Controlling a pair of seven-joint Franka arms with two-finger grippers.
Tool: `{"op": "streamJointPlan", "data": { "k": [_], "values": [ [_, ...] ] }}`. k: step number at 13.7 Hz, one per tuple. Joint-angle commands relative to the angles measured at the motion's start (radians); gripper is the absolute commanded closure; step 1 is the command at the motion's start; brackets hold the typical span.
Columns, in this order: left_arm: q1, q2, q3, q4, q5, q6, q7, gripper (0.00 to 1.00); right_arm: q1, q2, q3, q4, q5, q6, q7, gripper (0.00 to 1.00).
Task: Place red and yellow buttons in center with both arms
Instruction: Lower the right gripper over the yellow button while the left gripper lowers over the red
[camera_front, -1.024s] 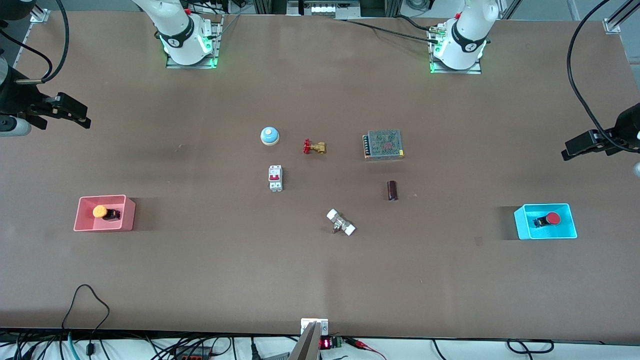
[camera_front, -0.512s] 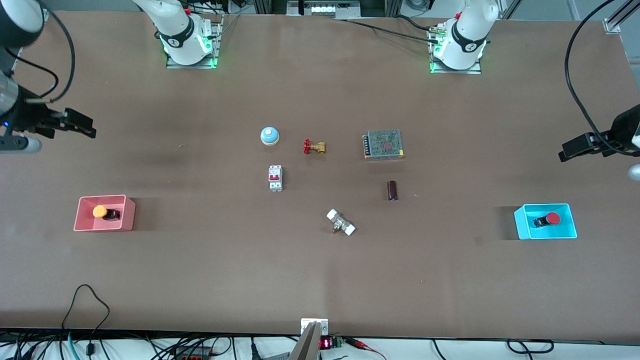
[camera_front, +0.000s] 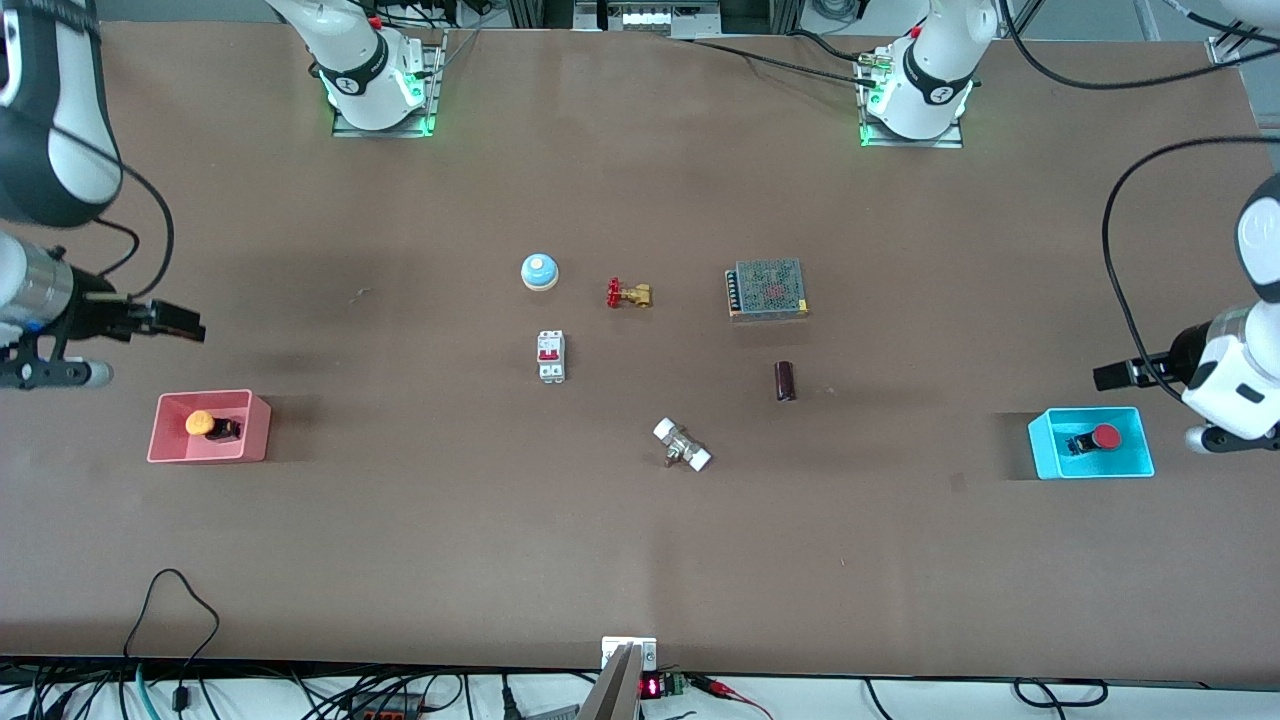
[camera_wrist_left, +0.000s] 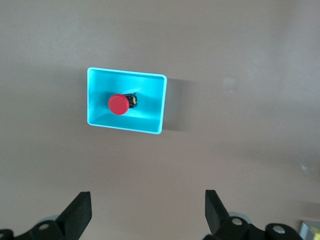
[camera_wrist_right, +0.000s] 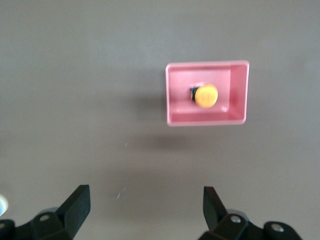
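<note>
The red button (camera_front: 1097, 438) lies on its side in the cyan tray (camera_front: 1042, 445) at the left arm's end of the tabletop (camera_front: 640, 560). The yellow button (camera_front: 208, 425) lies the same way in the pink tray (camera_front: 166, 430) at the right arm's end.

The left gripper (camera_front: 1112, 376) hangs over bare tabletop at about 12 o'clock from the cyan tray, its fingers (camera_wrist_left: 78, 214) spread wide and empty. The right gripper (camera_front: 180, 327) hangs at about 12 o'clock from the pink tray, also spread and empty.

Both buttons look small, light and stiff. The round caps seem smooth, so they could slip or roll. I think the black body under each cap gives flatter sides for the grip. The tray walls stand close, so the fingers must go in carefully.
</note>
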Motion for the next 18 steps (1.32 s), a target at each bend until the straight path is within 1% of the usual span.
{"op": "streamJointPlan", "data": {
  "k": [1, 3, 6, 8, 9, 11, 13, 15, 16, 18],
  "values": [
    [0.043, 0.062, -0.012, 0.015, 0.021, 0.081, 0.007, 0.0, -0.043, 0.054, 0.008, -0.019, -0.033, 0.121, -0.06, 0.0],
    [0.057, 0.123, -0.012, 0.018, 0.021, 0.16, 0.076, 0.0, -0.056, 0.104, 0.008, -0.025, -0.11, 0.228, -0.062, 0.0],
    [0.106, 0.206, -0.012, 0.018, 0.02, 0.308, 0.146, 0.0, -0.084, 0.14, 0.01, -0.08, -0.115, 0.383, -0.062, 0.0],
    [0.12, 0.246, -0.012, 0.019, 0.018, 0.356, 0.168, 0.0, -0.087, 0.16, 0.01, -0.099, -0.113, 0.471, -0.056, 0.0],
    [0.12, 0.266, -0.012, 0.025, 0.018, 0.366, 0.171, 0.0, -0.086, 0.167, 0.01, -0.103, -0.113, 0.495, -0.056, 0.0],
    [0.123, 0.298, -0.012, 0.021, 0.018, 0.425, 0.171, 0.0, -0.083, 0.175, 0.01, -0.108, -0.113, 0.526, -0.053, 0.0],
    [0.129, 0.308, -0.012, 0.012, 0.02, 0.479, 0.171, 0.0, -0.081, 0.189, 0.01, -0.109, -0.112, 0.543, -0.045, 0.0],
    [0.131, 0.309, -0.012, 0.0, 0.021, 0.484, 0.18, 0.0, -0.084, 0.192, 0.01, -0.138, -0.112, 0.571, -0.047, 0.0],
    [0.141, 0.317, -0.012, -0.004, 0.018, 0.488, 0.223, 0.0, -0.086, 0.192, 0.01, -0.164, -0.112, 0.591, -0.05, 0.0],
    [0.146, 0.329, -0.012, -0.008, -0.002, 0.494, 0.257, 0.0, -0.087, 0.204, 0.01, -0.2, -0.113, 0.658, -0.057, 0.0]
  ]
}}
